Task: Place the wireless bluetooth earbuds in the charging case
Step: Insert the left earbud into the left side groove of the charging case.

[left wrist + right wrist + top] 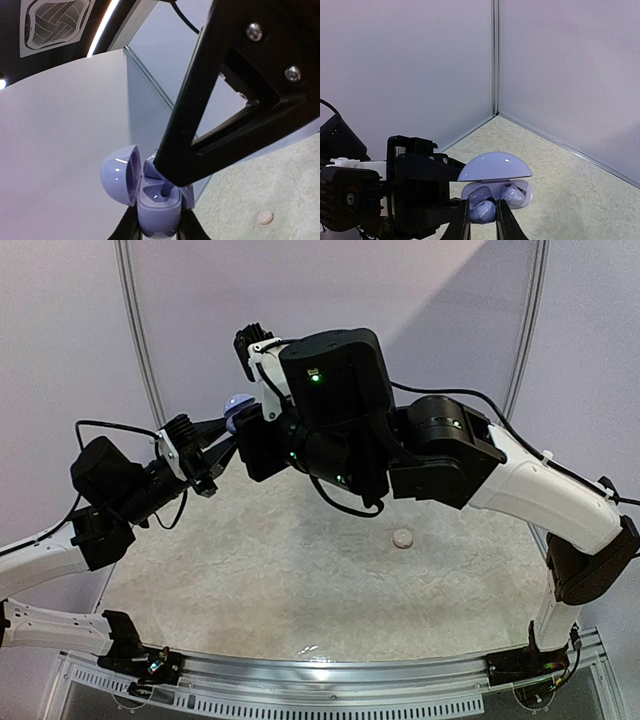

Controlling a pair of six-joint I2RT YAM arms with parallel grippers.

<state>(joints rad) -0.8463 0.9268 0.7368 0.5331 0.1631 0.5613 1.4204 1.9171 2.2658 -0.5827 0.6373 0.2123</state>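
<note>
From above, the left tool (224, 430) reaches over the far side of the tabletop (300, 580), left of centre, and holds the charging case (238, 405) up in the air, well off the surface. The right arm (440, 455) bends across from the right, and its wrist covers the spot just right of the case. A small pale disc lies alone on the tabletop, nearer and to the right. In the left wrist view the left tool's fingers (128, 231) press against both sides of the case's base, and the lid (119, 175) stands swung open to the left. A black finger of the right arm (210, 125) comes down with its tip at the open base, and the pale disc shows small at the lower right. In the right wrist view the right tool (482, 221) is nearly closed, pinching an earbud (482, 211), lavender, at the near rim of the open case beneath its raised lid. Whether it sits in a socket I cannot tell.
</note>
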